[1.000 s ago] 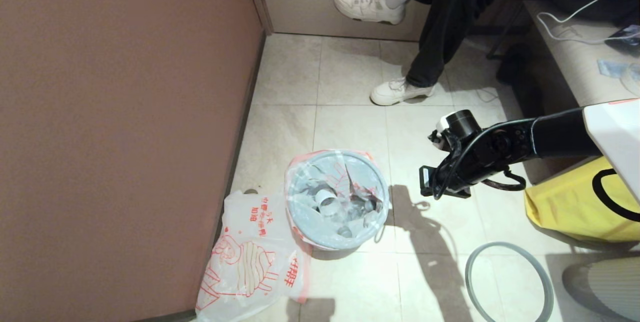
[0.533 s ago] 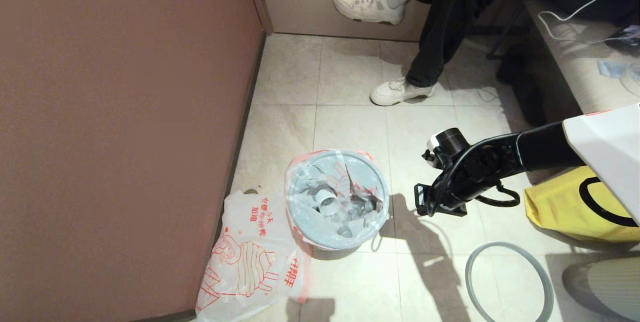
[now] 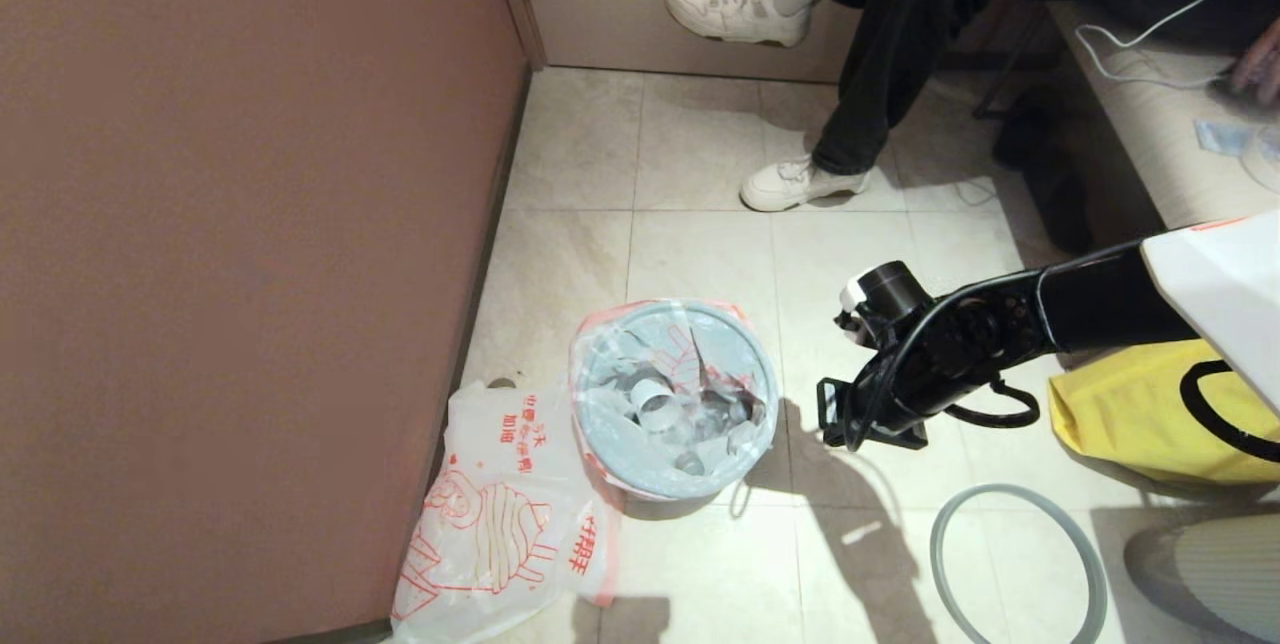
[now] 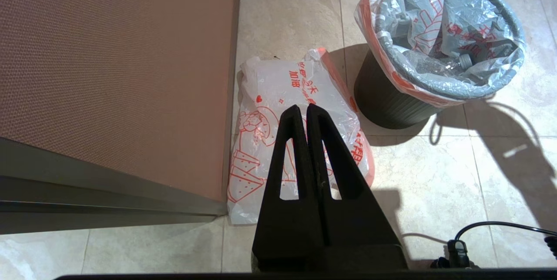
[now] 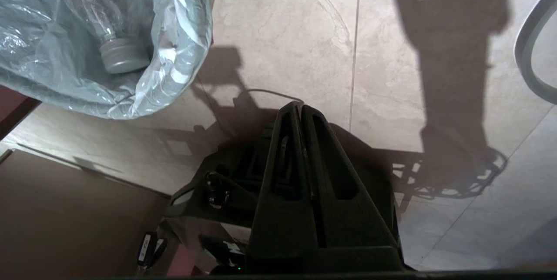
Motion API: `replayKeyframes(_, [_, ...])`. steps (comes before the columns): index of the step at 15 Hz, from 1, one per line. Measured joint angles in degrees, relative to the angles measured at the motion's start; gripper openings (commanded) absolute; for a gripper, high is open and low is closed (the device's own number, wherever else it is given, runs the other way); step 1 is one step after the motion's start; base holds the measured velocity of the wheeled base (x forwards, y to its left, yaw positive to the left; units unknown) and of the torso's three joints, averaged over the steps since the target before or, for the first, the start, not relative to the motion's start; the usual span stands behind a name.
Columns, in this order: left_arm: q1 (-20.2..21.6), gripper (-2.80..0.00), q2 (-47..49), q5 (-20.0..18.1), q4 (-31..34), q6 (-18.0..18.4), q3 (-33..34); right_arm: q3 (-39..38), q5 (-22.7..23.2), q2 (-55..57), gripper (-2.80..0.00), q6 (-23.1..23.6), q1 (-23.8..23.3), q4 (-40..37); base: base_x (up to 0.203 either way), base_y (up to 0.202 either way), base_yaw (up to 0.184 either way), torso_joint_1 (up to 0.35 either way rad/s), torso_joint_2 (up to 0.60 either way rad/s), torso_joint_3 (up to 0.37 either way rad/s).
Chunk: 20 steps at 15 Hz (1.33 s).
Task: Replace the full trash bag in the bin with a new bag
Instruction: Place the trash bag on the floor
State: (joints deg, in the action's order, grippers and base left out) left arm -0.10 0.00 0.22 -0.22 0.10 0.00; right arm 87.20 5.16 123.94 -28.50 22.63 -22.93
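The right tool (image 3: 828, 416), pressed closed and empty, has neared the one bin (image 3: 640, 484); two bags.

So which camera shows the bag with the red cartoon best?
The left wrist view: the new bag lies large there, partly behind the shut left pincer. The head view shows it whole but smaller. The right wrist view misses it.

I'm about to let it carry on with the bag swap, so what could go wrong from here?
1. The right gripper is shut and beside the bin, not on the full trash bag; it must open before it can pinch the thin rim.
2. The bag holds loose bottles and looks flimsy; a careless pull could tear it or tip the bin.
3. The new bag lies against the bin, and the grey ring lies nearby; either could get dragged.
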Motion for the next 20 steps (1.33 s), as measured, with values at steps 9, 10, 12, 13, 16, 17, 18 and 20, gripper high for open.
replayKeyframes(9, [0.02,-2.8,0.0,0.02,-0.02,0.0,0.0,-13.58,-6.16,-12.22,-2.8,-0.1,0.81,-0.22,0.0,0.0,0.0,0.0,0.0,0.0])
replayKeyframes(10, [0.02,-2.8,0.0,0.01,-0.02,0.0,0.0,-15.4,-6.84,-14.66,-2.8,-0.11,0.91,-0.24,0.0,0.0,0.0,0.0,0.0,0.0])
replayKeyframes(12, [0.02,-2.8,0.0,0.02,-0.02,-0.01,0.0,-19.62,-9.05,-21.23,-2.8,-0.11,1.01,-0.47,0.0,0.0,0.0,0.0,0.0,0.0])
replayKeyframes(13, [0.0,-2.8,0.0,0.02,-0.02,0.0,0.0,-21.61,-10.29,-24.83,-2.8,-0.1,1.01,-0.96,0.0,0.0,0.0,0.0,0.0,0.0])
replayKeyframes(16, [0.02,-2.8,0.0,0.0,0.0,-0.01,0.0,-26.43,-14.93,-37.48,-2.8,-0.1,0.99,-5.94,0.0,0.0,0.0,0.0,0.0,0.0])
replayKeyframes(17, [0.02,-2.8,0.0,0.02,-0.02,0.0,0.0,-27.55,-16.64,-41.88,-2.8,-0.15,0.59,-8.34,0.0,0.0,0.0,0.0,0.0,0.0])
replayKeyframes(18, [0.0,-2.8,0.0,0.0,-0.02,0.0,0.0,-28.38,-17.92,-46.12,-2.8,-0.33,-0.55,-10.55,0.0,0.0,0.0,0.0,0.0,0.0])
replayKeyframes(20, [0.02,-2.8,0.0,0.0,-0.02,0.0,0.0,-29.39,-19.12,-54.12,-2.8,-0.63,-4.93,-13.62,0.0,0.0,0.0,0.0,0.0,0.0])
